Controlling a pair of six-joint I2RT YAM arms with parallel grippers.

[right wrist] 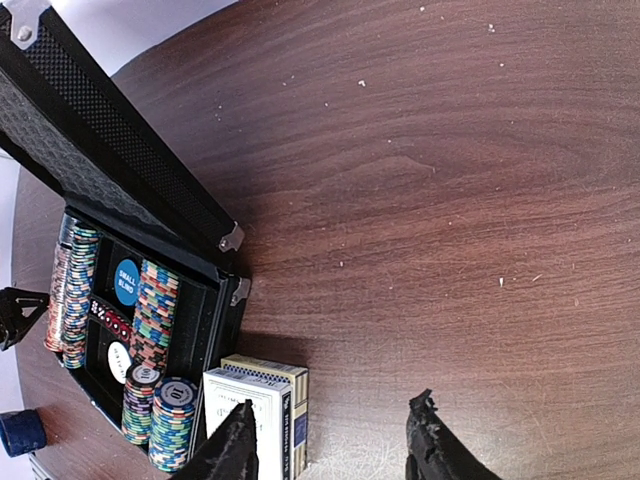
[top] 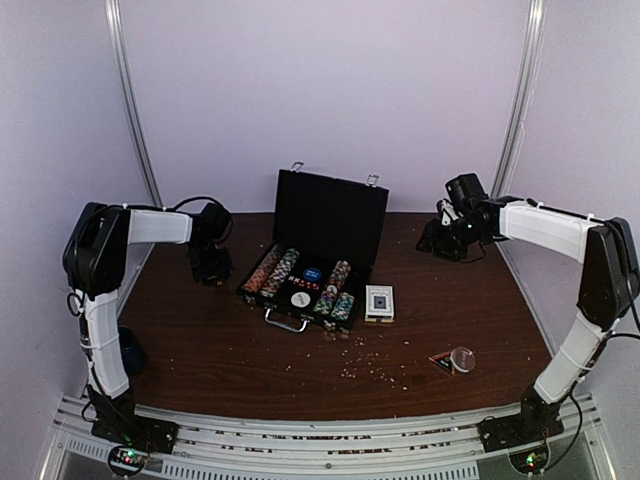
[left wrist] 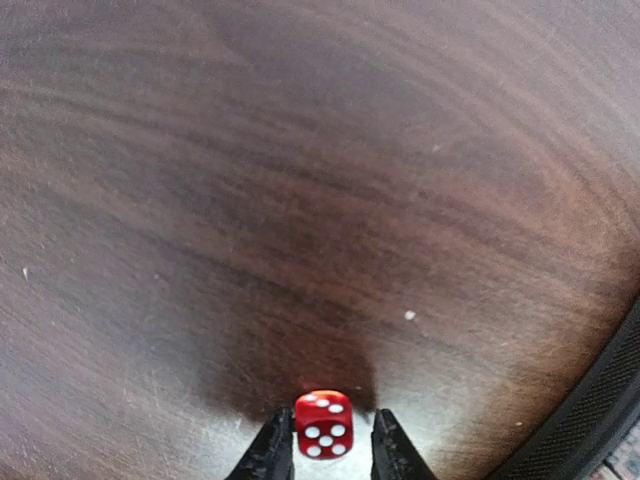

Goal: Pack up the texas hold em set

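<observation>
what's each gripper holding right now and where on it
Nothing gripped yet. Left gripper straddles the red die at its side faces, gap showing; right gripper open, empty.

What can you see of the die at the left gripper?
The die is a small red cube, glossy like plastic, with white pips and rounded corners. The face toward the wrist camera shows five pips; the top face shows at least two. It sits flat on the dark wood table, left of the case, between the left gripper's fingertips. A gap shows beside one finger; the other is very close, contact unclear. In the top view the gripper hides it.
</observation>
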